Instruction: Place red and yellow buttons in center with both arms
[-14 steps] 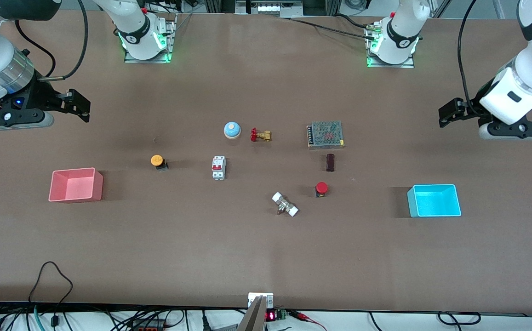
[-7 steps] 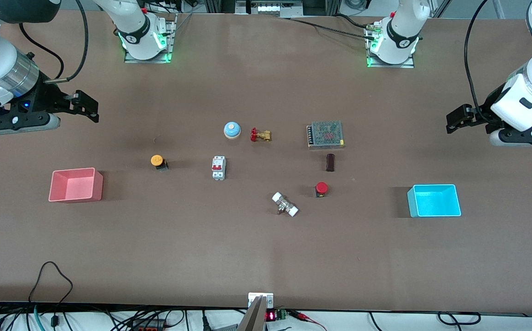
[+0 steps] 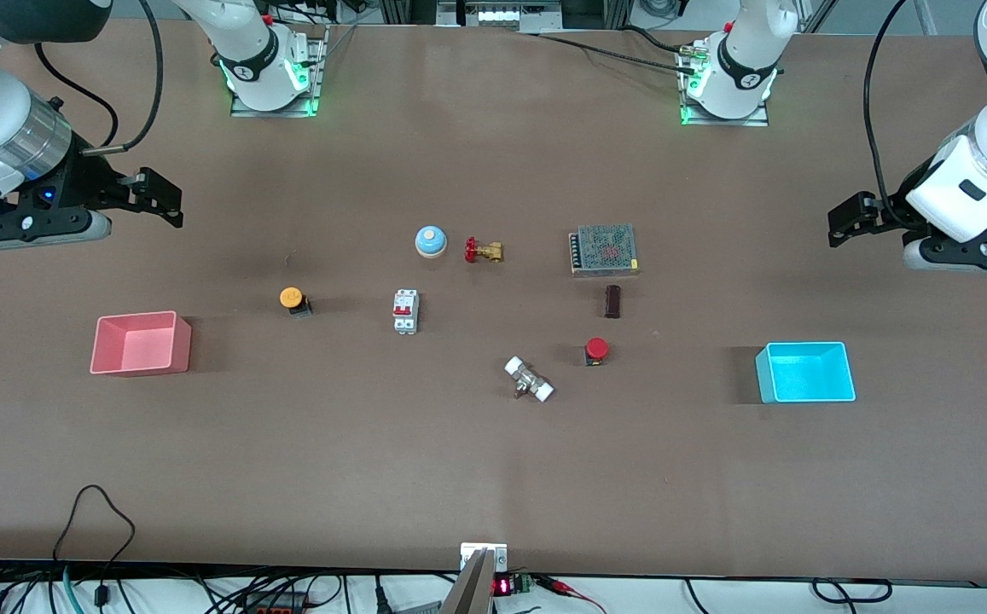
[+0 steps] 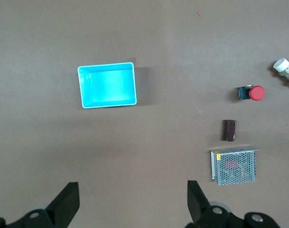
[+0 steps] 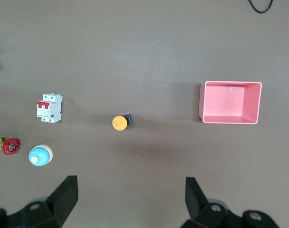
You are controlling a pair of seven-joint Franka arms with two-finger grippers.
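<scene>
Each button lies toward its own arm's end of the worktop (image 3: 493, 477): yellow button (image 3: 292, 298) toward the wide-open, empty right tool (image 3: 160, 196), red button (image 3: 597, 348) toward the equally wide, empty left tool (image 3: 843, 223).

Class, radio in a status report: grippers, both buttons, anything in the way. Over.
Left gripper open, high over the left arm's end; right gripper open over its own end. Red button and yellow button untouched on the table. Circuit breaker sits between them.
</scene>
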